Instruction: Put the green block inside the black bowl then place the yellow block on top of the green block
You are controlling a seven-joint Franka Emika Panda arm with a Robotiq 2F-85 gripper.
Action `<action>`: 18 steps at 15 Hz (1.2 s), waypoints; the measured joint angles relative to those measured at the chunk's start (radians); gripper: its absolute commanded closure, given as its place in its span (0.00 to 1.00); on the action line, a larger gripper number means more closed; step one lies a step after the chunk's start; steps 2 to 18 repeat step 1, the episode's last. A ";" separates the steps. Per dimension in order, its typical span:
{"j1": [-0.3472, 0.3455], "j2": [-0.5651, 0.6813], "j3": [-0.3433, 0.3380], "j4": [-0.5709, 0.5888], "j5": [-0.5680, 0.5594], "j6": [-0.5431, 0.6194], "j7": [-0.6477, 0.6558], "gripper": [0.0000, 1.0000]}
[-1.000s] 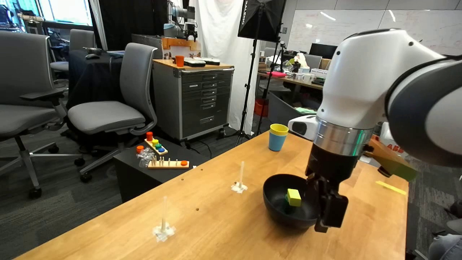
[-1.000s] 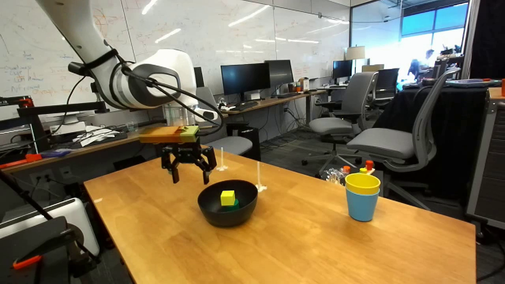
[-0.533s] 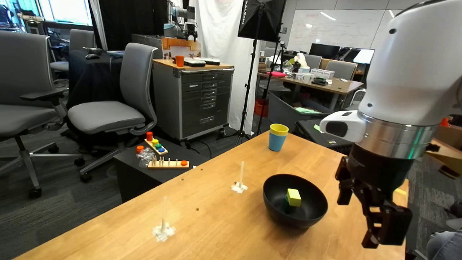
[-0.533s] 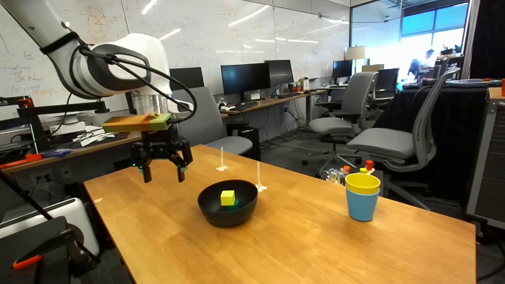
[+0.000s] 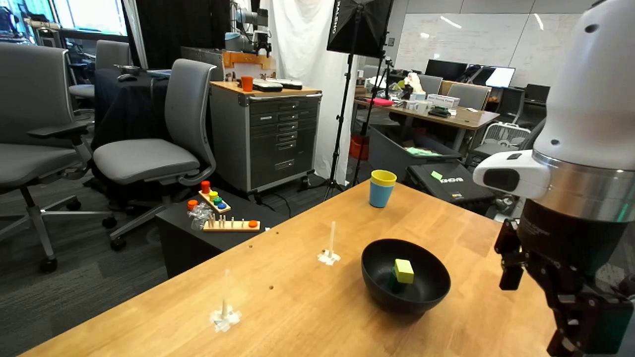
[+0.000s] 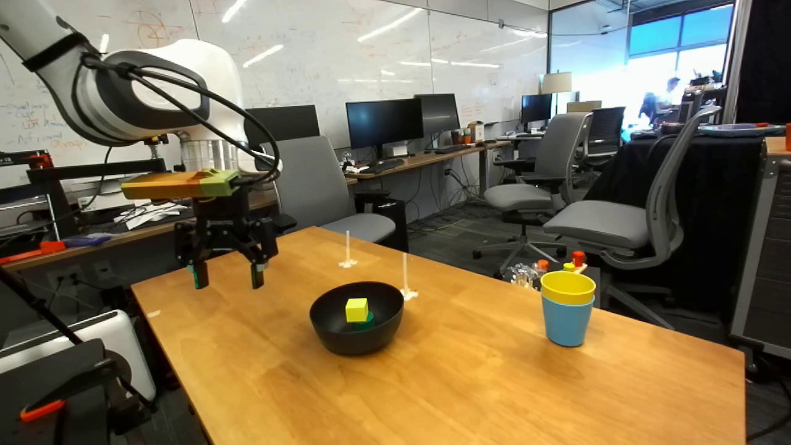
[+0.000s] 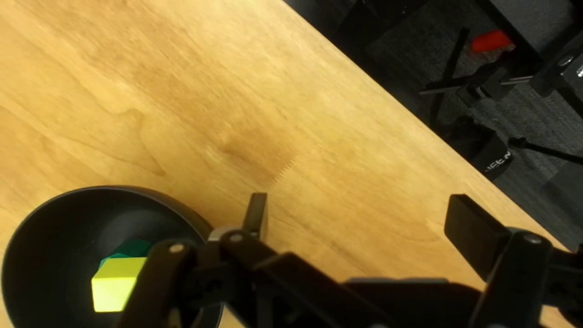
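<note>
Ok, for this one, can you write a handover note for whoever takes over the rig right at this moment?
Gripper: open, holding nothing, off to one side of the black bowl and not touching it.
Things: the bowl stands upright on the table; the green block is inside it, with the yellow block on top, seemingly off-centre.
Done: both placements, by the look of it.
Left: no placing step that I can see; probably just back away without nudging the bowl.

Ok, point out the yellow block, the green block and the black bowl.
Yellow block (image 6: 356, 312): in an exterior view, its front face.
Green block (image 7: 131, 248): in the wrist view, its uncovered part.
Black bowl (image 6: 353, 343): in an exterior view, its outer wall.
</note>
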 measured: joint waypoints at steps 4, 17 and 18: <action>0.000 0.000 0.000 -0.001 0.000 0.000 0.000 0.00; 0.000 0.000 0.000 -0.001 0.000 0.000 0.000 0.00; 0.000 0.000 0.000 -0.001 0.000 0.000 0.000 0.00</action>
